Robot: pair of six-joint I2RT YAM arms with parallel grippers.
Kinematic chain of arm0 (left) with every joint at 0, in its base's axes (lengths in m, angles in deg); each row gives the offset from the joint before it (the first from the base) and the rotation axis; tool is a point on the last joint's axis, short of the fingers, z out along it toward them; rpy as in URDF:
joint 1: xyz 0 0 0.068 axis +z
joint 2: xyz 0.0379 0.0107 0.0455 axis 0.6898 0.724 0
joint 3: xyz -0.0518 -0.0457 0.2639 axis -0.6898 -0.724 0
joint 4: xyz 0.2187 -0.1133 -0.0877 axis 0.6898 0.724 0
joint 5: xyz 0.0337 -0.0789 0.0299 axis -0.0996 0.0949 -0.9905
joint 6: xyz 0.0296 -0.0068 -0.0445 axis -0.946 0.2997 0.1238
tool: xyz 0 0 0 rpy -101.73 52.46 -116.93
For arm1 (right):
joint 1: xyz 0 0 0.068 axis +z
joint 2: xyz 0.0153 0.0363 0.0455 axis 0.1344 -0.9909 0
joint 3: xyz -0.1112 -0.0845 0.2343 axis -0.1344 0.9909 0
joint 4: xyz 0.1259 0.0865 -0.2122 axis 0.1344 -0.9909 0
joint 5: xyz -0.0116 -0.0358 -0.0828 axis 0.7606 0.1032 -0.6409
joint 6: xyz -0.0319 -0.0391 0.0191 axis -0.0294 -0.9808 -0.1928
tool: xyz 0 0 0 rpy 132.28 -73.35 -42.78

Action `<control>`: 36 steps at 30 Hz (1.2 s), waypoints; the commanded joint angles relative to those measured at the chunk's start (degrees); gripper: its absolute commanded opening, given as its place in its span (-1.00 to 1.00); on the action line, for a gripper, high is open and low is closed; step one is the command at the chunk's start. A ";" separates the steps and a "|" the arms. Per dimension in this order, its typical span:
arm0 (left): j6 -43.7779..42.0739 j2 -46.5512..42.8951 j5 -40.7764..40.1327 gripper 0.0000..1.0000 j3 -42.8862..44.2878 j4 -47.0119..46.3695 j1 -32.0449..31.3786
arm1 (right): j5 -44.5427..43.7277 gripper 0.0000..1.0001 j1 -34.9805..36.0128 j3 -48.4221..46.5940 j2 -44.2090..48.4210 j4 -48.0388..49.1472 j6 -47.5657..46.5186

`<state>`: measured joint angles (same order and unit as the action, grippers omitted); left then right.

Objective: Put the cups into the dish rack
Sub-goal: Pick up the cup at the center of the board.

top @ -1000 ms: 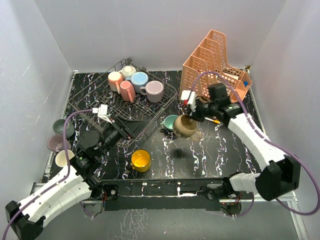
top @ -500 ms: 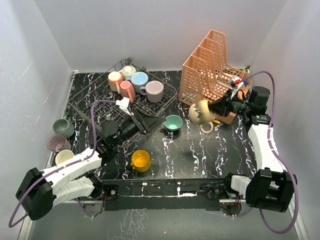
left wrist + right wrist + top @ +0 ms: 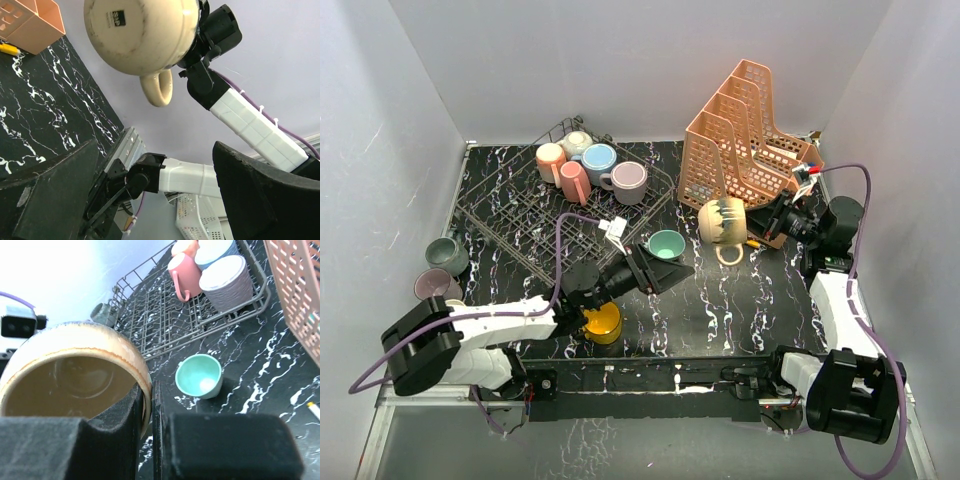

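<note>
My right gripper (image 3: pixel 752 222) is shut on the rim of a tan cup (image 3: pixel 722 221), which it holds in the air, on its side, in front of the orange organizer. In the right wrist view its fingers pinch the tan cup's (image 3: pixel 75 367) wall. My left gripper (image 3: pixel 656 271) stands open high above the front of a teal cup (image 3: pixel 667 243) standing on the table, with nothing between its fingers. In its wrist view the tan cup's base (image 3: pixel 140 35) hangs overhead. The dish rack (image 3: pixel 520 215) at back left holds several cups. A yellow cup (image 3: pixel 603 322) sits beneath my left arm.
An orange perforated organizer (image 3: pixel 748 135) stands at the back right, close behind the held cup. A grey-green cup (image 3: pixel 447 255) and a lilac cup (image 3: pixel 430 285) sit at the table's left edge. A yellow pen (image 3: pixel 314 411) lies by the organizer.
My right arm has carried the tan cup up and to the right, away from the teal cup. My left arm has reached rightward from the rack's front to high above the teal cup.
</note>
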<state>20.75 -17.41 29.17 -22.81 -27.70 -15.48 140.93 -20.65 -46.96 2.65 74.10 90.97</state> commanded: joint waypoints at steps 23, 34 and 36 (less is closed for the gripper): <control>1.35 14.56 -15.19 0.75 10.65 -15.75 -9.45 | -6.41 -0.84 -0.43 8.48 0.92 20.96 32.97; 3.86 16.14 -22.57 0.44 24.91 20.23 -9.43 | -6.33 -0.84 -0.43 9.01 1.43 19.55 29.61; 4.11 16.92 -22.60 0.39 25.60 20.13 -9.37 | -6.40 -0.84 -0.43 9.13 1.44 19.44 29.36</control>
<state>23.83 -1.65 9.28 0.21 -14.96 -24.74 134.94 -20.65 -36.88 1.71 87.78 119.91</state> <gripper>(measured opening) 0.719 0.116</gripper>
